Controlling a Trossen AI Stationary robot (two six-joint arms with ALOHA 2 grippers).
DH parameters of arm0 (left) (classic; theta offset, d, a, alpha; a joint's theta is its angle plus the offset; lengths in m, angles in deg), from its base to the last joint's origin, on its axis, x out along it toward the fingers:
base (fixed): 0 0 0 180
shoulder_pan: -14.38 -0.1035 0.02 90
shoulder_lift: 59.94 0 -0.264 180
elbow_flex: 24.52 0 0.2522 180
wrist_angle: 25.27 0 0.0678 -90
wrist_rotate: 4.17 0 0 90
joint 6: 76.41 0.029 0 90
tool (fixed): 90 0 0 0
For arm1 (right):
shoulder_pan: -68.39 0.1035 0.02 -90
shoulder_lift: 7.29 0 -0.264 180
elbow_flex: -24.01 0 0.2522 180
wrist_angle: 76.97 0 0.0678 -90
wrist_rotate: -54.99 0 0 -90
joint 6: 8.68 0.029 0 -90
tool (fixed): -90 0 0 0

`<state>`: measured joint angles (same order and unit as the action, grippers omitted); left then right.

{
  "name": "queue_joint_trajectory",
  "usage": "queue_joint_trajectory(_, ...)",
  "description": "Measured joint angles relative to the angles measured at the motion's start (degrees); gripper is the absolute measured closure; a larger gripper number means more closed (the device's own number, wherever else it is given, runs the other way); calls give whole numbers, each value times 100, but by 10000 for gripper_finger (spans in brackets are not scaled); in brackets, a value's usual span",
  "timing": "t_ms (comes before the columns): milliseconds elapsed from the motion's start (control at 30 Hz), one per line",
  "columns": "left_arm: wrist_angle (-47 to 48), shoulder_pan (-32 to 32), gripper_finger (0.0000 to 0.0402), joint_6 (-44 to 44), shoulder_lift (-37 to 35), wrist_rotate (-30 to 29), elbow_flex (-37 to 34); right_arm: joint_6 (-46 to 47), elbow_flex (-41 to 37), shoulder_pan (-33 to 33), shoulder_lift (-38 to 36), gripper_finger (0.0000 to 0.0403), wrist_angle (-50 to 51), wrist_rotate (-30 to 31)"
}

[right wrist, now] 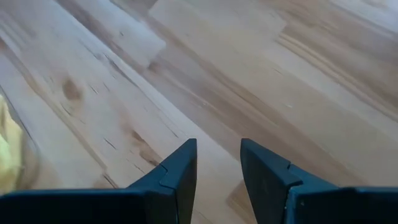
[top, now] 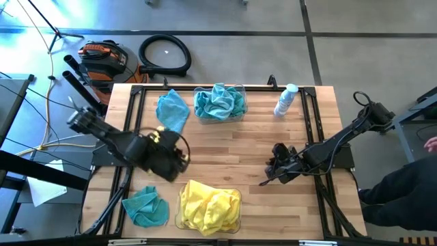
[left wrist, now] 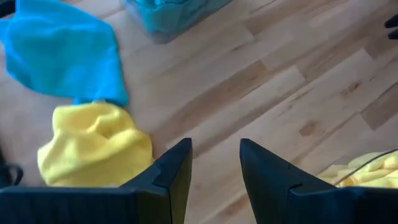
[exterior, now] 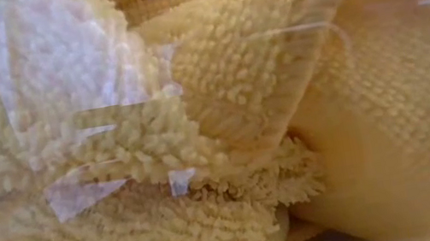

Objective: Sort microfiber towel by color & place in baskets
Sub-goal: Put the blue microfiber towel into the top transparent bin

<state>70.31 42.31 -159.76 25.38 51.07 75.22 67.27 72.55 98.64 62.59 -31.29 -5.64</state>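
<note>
In the high view, one clear basket (top: 239,87) at the far edge holds teal towels (top: 218,102). The other basket (top: 179,220), at the near edge, holds yellow towels (top: 208,205), which fill the low view (exterior: 223,119). Three loose towels lie on the table: a teal one (top: 172,109) (left wrist: 62,50) by the far basket, a teal one (top: 147,207) near the left corner, and a small yellow one (top: 162,130) (left wrist: 93,149). My left gripper (top: 181,152) (left wrist: 215,165) is open, high above the table. My right gripper (top: 273,171) (right wrist: 217,165) is open over bare wood, right of centre.
A white bottle (top: 285,100) with a light-blue cap stands near the far right corner. Black frame rails run along the table's left and right sides. Bare wood lies between the two grippers and the two baskets. A person's dark sleeve (top: 403,184) shows beyond the right edge.
</note>
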Motion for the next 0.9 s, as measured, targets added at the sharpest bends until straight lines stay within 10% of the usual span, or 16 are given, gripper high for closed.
queue_joint_trajectory(500,-2983,-2185,277,3500,-3212,1266,-3564,1263,0,-1,0,285,-50,102)
queue_joint_trajectory(733,-3927,-3824,277,5670,-3611,2978,-4362,1250,-1,-1,0,285,-48,211)
queue_joint_trajectory(900,-4083,-4568,277,6243,-3429,2770,-4486,826,1,-1,0,285,-48,190)
